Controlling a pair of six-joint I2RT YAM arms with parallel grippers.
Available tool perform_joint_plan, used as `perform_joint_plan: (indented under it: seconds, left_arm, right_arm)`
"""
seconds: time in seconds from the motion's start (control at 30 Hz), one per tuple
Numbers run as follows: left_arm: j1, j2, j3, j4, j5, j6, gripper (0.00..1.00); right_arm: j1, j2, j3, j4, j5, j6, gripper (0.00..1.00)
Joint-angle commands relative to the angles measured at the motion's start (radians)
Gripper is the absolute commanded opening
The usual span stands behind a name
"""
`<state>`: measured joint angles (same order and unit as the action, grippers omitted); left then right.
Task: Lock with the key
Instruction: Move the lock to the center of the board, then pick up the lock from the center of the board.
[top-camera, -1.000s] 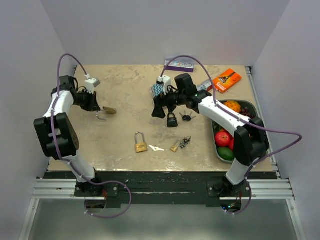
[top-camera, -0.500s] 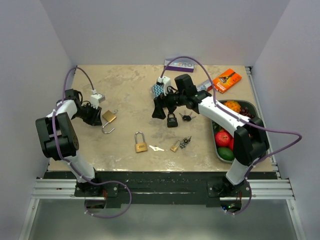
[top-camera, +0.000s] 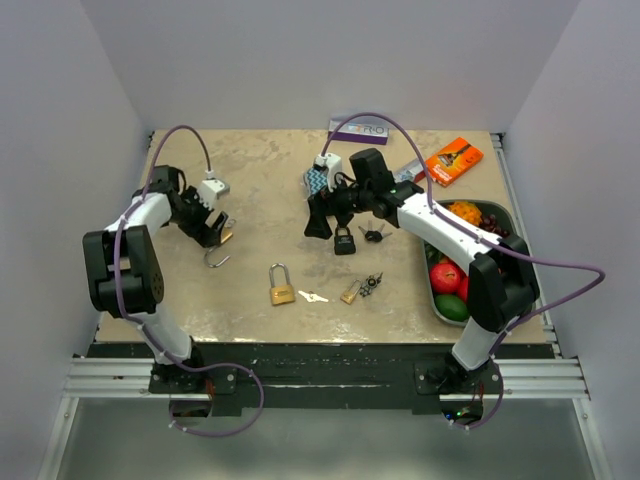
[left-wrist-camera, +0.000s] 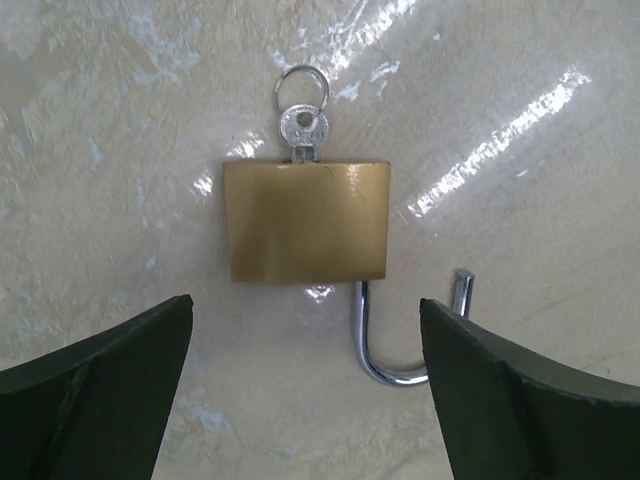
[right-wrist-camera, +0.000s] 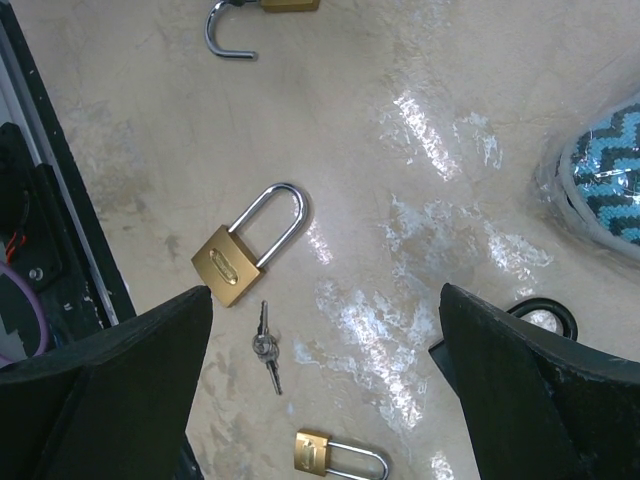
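A brass padlock (left-wrist-camera: 305, 220) lies flat on the table with a silver key (left-wrist-camera: 303, 125) in its keyhole and its shackle (left-wrist-camera: 400, 350) swung open. My left gripper (left-wrist-camera: 305, 305) hangs open just above it, one finger on each side, touching nothing. From above, this padlock (top-camera: 226, 237) shows beside the left gripper (top-camera: 217, 230) at the table's left. My right gripper (top-camera: 322, 218) stands open over the middle, holding nothing. In its own view the right gripper (right-wrist-camera: 325, 300) looks down on a closed brass padlock (right-wrist-camera: 240, 255) and loose keys (right-wrist-camera: 265, 350).
A black padlock (top-camera: 344, 240) and dark keys (top-camera: 373, 236) lie under the right arm. A small brass padlock (top-camera: 350, 292) and more keys (top-camera: 372, 284) lie nearer the front. A fruit tray (top-camera: 500, 210) stands right; an orange box (top-camera: 454, 160) and a blue patterned packet (top-camera: 317, 180) behind.
My left gripper moved down with the brass padlock, set it flat on the table and opened. The right arm has not moved.
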<state>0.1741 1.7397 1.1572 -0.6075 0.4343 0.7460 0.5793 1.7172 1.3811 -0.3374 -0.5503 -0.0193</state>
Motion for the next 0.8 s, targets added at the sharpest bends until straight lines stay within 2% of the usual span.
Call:
perform_joint_plan:
  seconds: [0.0, 0.37, 0.47, 0.57, 0.67, 0.7, 0.77]
  left_arm:
    - [-0.022, 0.056, 0.079, 0.048, -0.028, 0.035, 0.99]
    - [-0.077, 0.142, 0.091, 0.089, -0.074, 0.049, 0.99]
    - [-0.078, 0.173, 0.096, 0.091, -0.081, 0.053, 0.94]
    - [-0.078, 0.187, 0.081, 0.086, -0.089, 0.062, 0.83]
    - [-0.081, 0.17, 0.052, 0.1, -0.097, 0.064, 0.62]
    - [-0.081, 0.162, 0.045, 0.106, -0.095, 0.062, 0.48]
    - [-0.081, 0.144, 0.044, 0.097, -0.08, 0.062, 0.36]
  right_arm:
    - [-0.002, -0.056, -0.008, 0.0, -0.019, -0.005, 0.99]
    - [-0.002, -0.061, -0.007, -0.002, -0.011, -0.016, 0.99]
    - [-0.004, -0.061, -0.004, -0.005, -0.01, -0.018, 0.99]
    - [-0.002, -0.067, -0.005, 0.0, -0.002, -0.025, 0.99]
    - [-0.002, -0.08, -0.014, 0.009, 0.004, -0.034, 0.99]
    - [-0.001, -0.091, -0.023, 0.015, 0.006, -0.039, 0.99]
    - [-0.001, -0.102, -0.034, 0.032, 0.012, -0.048, 0.99]
